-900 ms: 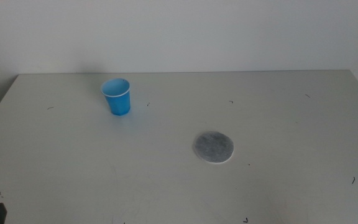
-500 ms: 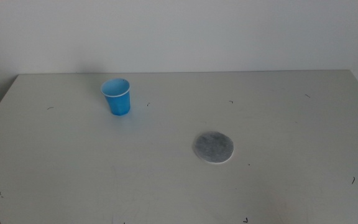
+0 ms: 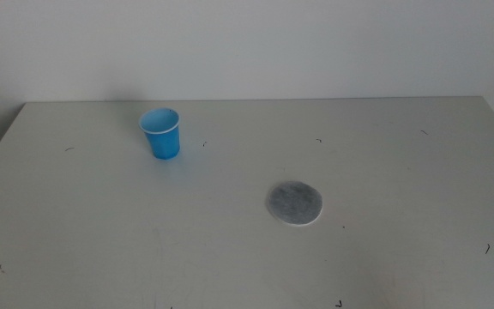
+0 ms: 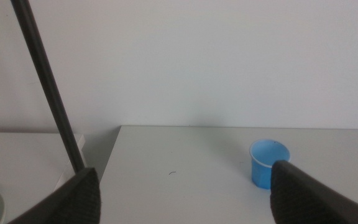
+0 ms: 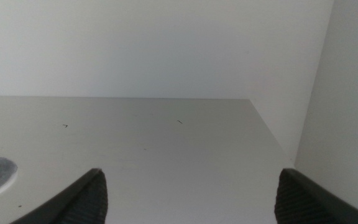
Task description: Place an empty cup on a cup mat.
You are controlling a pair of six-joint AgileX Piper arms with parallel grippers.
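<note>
From the middle view we see the small bright blue tapered cup (image 3: 161, 133) upright on the pale grey bench (image 3: 384, 154), well apart from the flat round mottled grey cup mat (image 3: 295, 203). Our left wrist view shows the left tool (image 4: 185, 193) spread wide, the cup beyond it. Our right wrist view shows the right tool (image 5: 191, 196) spread wide too, the mat's edge in sight.

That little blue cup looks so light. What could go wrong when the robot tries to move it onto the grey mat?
The cup stands upright, apart from the mat, and neither hand shows in the middle view. The left hand is open, with the cup partly behind one finger; it might knock the cup over while closing in. The mat looks only slightly wider than the cup, so the cup could land overhanging its edge. The right hand waits open, well away from the mat.
</note>
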